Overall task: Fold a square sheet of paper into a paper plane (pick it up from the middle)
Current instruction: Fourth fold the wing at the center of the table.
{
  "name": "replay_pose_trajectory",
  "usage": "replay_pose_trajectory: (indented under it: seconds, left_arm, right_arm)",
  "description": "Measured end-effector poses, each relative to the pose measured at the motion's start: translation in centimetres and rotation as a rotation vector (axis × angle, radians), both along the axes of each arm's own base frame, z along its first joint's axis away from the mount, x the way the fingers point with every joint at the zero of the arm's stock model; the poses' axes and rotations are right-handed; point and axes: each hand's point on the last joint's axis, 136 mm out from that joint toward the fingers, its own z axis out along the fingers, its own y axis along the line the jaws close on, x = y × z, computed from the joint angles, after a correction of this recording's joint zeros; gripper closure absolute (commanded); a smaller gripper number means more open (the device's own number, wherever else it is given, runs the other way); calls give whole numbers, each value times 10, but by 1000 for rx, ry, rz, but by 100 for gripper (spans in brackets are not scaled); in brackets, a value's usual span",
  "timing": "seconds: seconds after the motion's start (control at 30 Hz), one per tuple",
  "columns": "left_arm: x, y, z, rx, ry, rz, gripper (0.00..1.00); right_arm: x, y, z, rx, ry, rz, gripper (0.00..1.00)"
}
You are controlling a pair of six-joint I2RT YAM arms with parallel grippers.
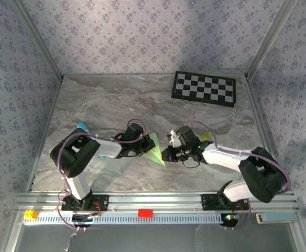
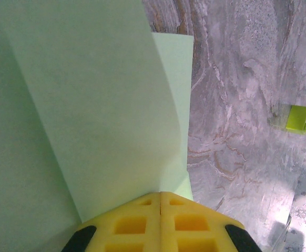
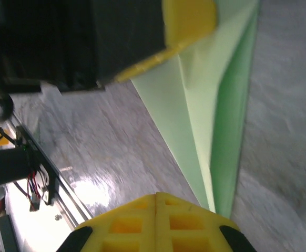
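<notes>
At bench (image 1: pixel 116 100) centre the paper (image 1: pixel 154 149) already looks a creased dart, tip toward 5 o'clock, left fingers (image 2: pixel 126 227) clamped on it, right fingers (image 3: pixel 125 227) together beside the tip; wing folds may remain.

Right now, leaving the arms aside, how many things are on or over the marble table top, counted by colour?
Pale green: 1, folded paper
Black-and-white: 1, checkerboard
Lime green: 1, small block
Cyan-blue: 1, stick
Total: 4
</notes>
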Motion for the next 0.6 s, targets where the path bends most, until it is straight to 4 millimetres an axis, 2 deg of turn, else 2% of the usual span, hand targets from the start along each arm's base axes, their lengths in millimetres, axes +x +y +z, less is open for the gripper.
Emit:
replay_pose_trajectory:
  seconds: [0.23,0.6]
  left_arm:
    - [0,0,0,0,0,0,99]
    - [0,0,0,0,0,0,99]
  right_arm:
    - [17,17,-11,-26,35,0,93]
    - [21,23,-35,-74,96,-4,92]
